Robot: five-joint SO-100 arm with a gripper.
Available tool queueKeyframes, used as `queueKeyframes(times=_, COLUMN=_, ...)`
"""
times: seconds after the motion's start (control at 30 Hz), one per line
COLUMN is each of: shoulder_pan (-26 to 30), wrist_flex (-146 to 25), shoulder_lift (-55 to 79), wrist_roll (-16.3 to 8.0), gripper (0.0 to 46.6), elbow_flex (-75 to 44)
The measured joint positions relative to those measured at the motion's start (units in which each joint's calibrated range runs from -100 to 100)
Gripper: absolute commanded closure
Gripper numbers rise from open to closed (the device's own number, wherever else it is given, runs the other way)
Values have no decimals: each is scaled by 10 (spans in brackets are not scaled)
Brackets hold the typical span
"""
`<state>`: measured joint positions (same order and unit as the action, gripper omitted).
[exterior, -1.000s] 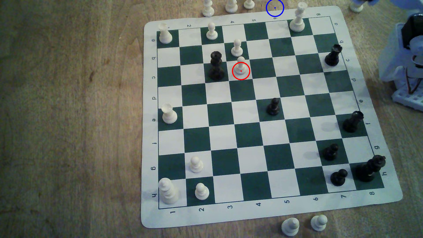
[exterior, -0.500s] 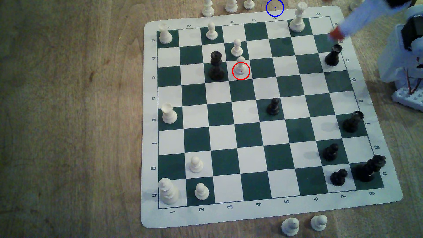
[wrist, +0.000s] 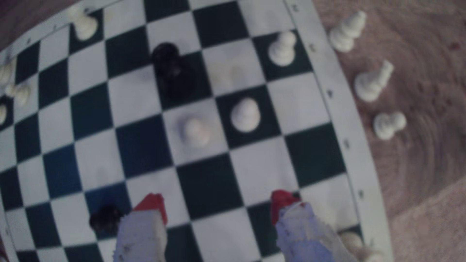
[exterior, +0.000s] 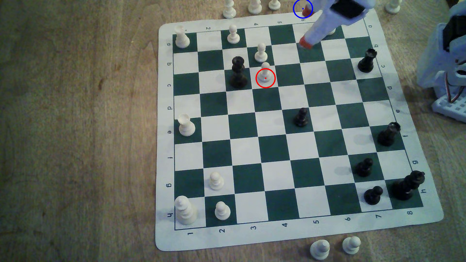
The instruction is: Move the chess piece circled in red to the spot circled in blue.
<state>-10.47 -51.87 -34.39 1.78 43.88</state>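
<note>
The gripper [exterior: 305,26] was seen with its two red-tipped fingers [wrist: 153,205] spread wide apart and nothing held between them. In the exterior view it was poised over the far rows of the chessboard [exterior: 416,221], toward that view's right; one red tip lay over a dark square, and the other overlapped the drawn ring of the spot circled in blue [exterior: 297,12], which was marked on the bare wooden surface [exterior: 75,126] just past the board's far edge. Whether the tips touched anything could not be told.

The chess piece circled in red [exterior: 265,75] was found upright on a white square, well apart from the gripper, toward the exterior view's left and nearer the camera. In the wrist view it [wrist: 196,132] appeared blurred, ahead of the open fingers. Another white pawn [exterior: 261,53] was standing on the dark square directly beyond it, and a tall black piece [exterior: 238,73] on the dark square beside it, on the exterior view's left. Three white pieces [exterior: 254,7] were lined up off the board near the blue ring.
</note>
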Motion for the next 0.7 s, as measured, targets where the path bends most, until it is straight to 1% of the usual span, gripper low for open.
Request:
queueKeyframes(times=0.13, shoulder_pan=6, wrist_flex=57, shoulder_lift=54, wrist_roll=-17, gripper=261, elbow_flex=1)
queueKeyframes(times=0.17, shoulder_pan=17, wrist_flex=73, shoulder_lift=72, wrist_roll=-21, gripper=260, elbow_flex=1)
queueKeyframes(times=0.27, shoulder_pan=27, wrist_flex=95, shoulder_lift=91, wrist_roll=-30, gripper=286, elbow_flex=0)
queueKeyframes(times=0.3, shoulder_pan=32, wrist_flex=105, shoulder_lift=110, wrist_roll=-32, gripper=281, elbow_flex=1)
queueKeyframes(times=0.43, shoulder_pan=42, wrist_flex=120, shoulder_lift=127, wrist_roll=-33, gripper=251, elbow_flex=1)
queueKeyframes(times=0.5, shoulder_pan=42, wrist_flex=135, shoulder_lift=134, wrist_roll=-33, gripper=256, elbow_flex=1)
queueKeyframes(times=0.57, shoulder_pan=42, wrist_flex=143, shoulder_lift=147, wrist_roll=-33, gripper=280, elbow_flex=1)
queueKeyframes(times=0.7, shoulder_pan=42, wrist_flex=172, shoulder_lift=167, wrist_roll=-39, gripper=281, elbow_flex=1)
